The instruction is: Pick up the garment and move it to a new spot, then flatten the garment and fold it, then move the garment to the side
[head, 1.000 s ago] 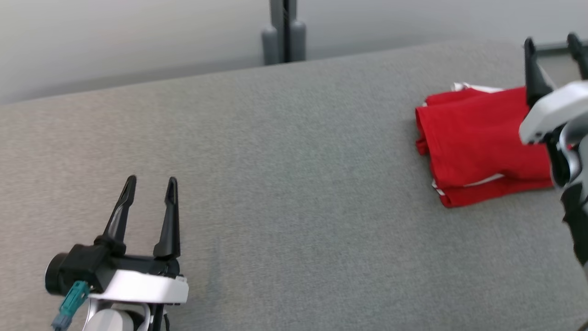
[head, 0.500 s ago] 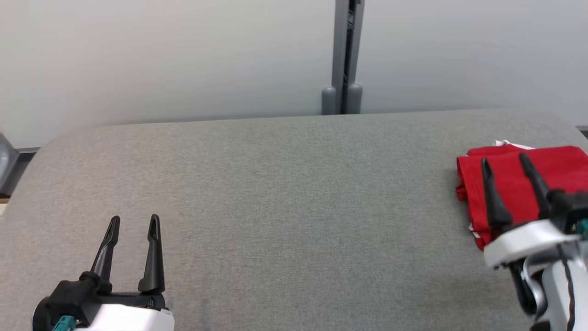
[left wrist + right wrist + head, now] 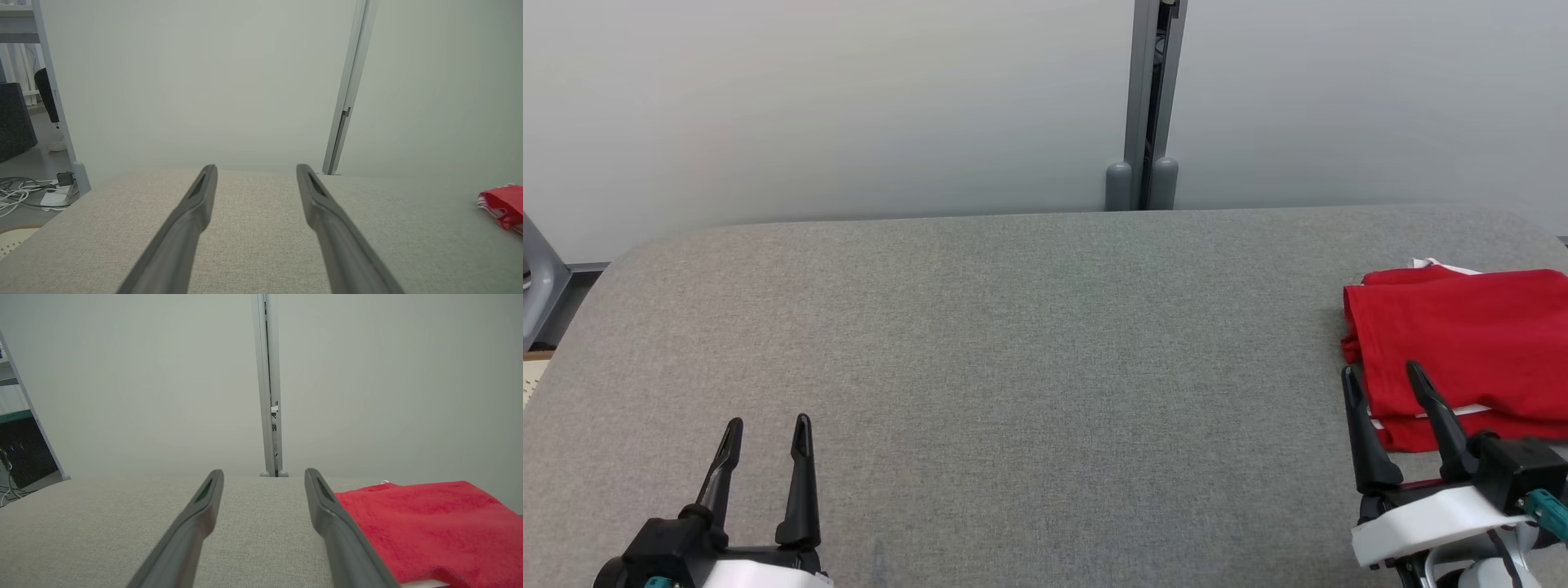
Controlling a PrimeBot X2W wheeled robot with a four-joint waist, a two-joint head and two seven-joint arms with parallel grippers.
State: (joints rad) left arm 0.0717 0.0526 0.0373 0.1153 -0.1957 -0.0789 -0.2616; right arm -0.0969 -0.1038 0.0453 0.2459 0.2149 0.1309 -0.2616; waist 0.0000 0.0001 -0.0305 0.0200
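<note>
Far to the left of our left gripper (image 3: 769,421), past the rounded end of the grey fabric-covered table (image 3: 1045,327), we see white cables (image 3: 16,196) lying on the floor. They lie next to the foot of a slanted frame leg (image 3: 55,102).

The left jaws stand wide apart and hold nothing, low over the near left part of the fabric. Ahead of both pairs of jaws, pale wall panels (image 3: 849,106) close off the room right behind the table's far edge. An upright grey post (image 3: 1153,90) with two rounded feet joins the panels. From the right wrist it rises straight ahead, between the right fingers.

Our right gripper (image 3: 1382,369) is also spread wide and grips nothing, at the near right of the table. The folded red garment (image 3: 1462,343), with white trim at its edges, lies flat just ahead and to the right of these jaws, at the table's right end. The right-hand finger overlaps the garment's near edge from the head camera, but it does not touch the cloth.
</note>
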